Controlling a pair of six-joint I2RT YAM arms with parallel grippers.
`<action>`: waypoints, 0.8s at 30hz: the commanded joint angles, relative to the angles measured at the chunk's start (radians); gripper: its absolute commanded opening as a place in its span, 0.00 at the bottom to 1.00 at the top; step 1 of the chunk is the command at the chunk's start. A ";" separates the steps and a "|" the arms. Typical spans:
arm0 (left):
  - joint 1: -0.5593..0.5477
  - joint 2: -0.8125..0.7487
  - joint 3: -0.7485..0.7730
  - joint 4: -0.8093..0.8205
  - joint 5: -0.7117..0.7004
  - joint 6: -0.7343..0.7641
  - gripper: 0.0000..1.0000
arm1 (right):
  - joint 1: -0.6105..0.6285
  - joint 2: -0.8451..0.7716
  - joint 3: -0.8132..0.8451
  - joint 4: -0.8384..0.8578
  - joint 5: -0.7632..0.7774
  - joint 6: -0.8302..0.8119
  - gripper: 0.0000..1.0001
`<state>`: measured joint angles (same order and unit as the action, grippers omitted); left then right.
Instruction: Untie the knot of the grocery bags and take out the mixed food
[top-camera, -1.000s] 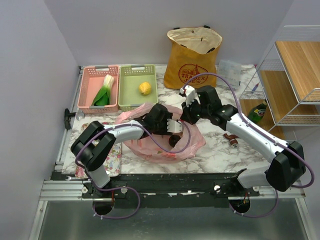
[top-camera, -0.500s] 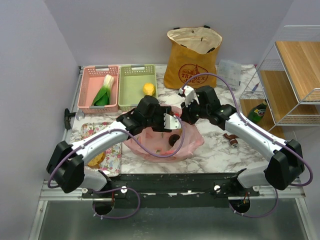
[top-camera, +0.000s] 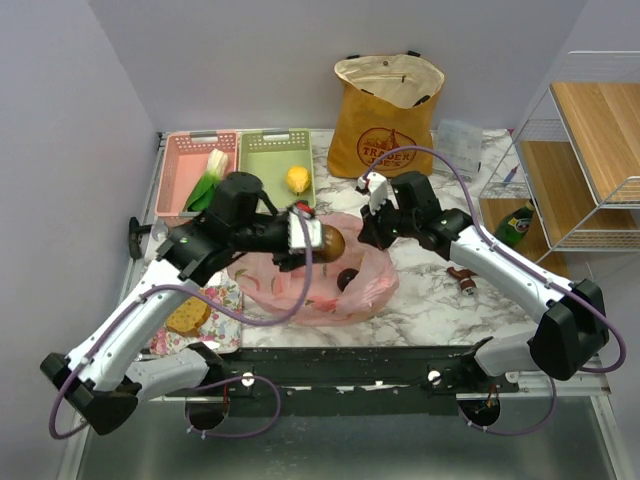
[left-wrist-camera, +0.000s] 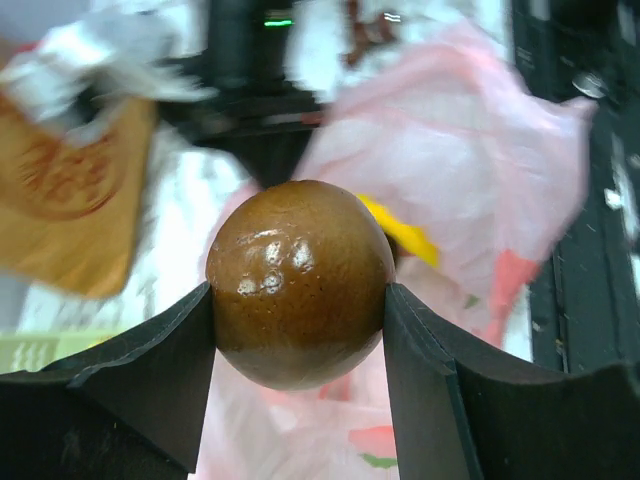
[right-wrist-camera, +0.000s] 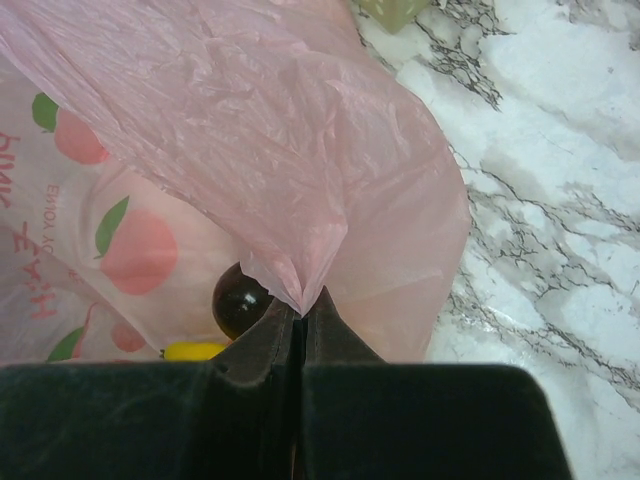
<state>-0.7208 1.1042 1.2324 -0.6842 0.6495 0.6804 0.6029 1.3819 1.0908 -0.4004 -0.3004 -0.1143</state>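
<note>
My left gripper (top-camera: 318, 238) is shut on a glossy brown onion (left-wrist-camera: 300, 280), held in the air above the pink grocery bag (top-camera: 300, 292). Its two pads press the onion's sides. My right gripper (right-wrist-camera: 300, 315) is shut on a pinched fold of the pink bag's rim (right-wrist-camera: 290, 270) and holds it up at the bag's right side (top-camera: 368, 238). A dark round fruit (right-wrist-camera: 238, 297) and a yellow piece (right-wrist-camera: 195, 351) lie inside the bag. The mustard-yellow tote (top-camera: 385, 115) stands upright at the back. A leek (top-camera: 205, 182) lies in the pink basket, a lemon (top-camera: 295, 179) in the green one.
A pink basket (top-camera: 180, 150) and a green basket (top-camera: 262, 150) sit at the back left. A bread slice (top-camera: 187, 316) rests on a floral tray at the front left. A wire shelf rack (top-camera: 590, 150), a green bottle (top-camera: 514, 225) and a small reddish item (top-camera: 465, 280) are on the right.
My left gripper has risen out of the pink bag with the brown onion and swung left, its arm stretching out. The right gripper has kept its grip on the bag's rim.
</note>
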 joint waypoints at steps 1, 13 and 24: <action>0.248 -0.035 0.090 0.029 0.041 -0.276 0.30 | 0.005 -0.010 0.014 0.014 -0.038 -0.028 0.01; 0.810 0.308 0.240 0.130 -0.314 -0.356 0.31 | 0.005 0.103 0.194 0.007 0.012 -0.137 0.01; 0.940 0.706 0.468 0.155 -0.409 -0.310 0.36 | 0.004 0.181 0.329 -0.020 0.037 -0.217 0.01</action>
<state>0.2104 1.7287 1.6180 -0.5453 0.2924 0.3477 0.6029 1.5475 1.3735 -0.4057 -0.2951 -0.2829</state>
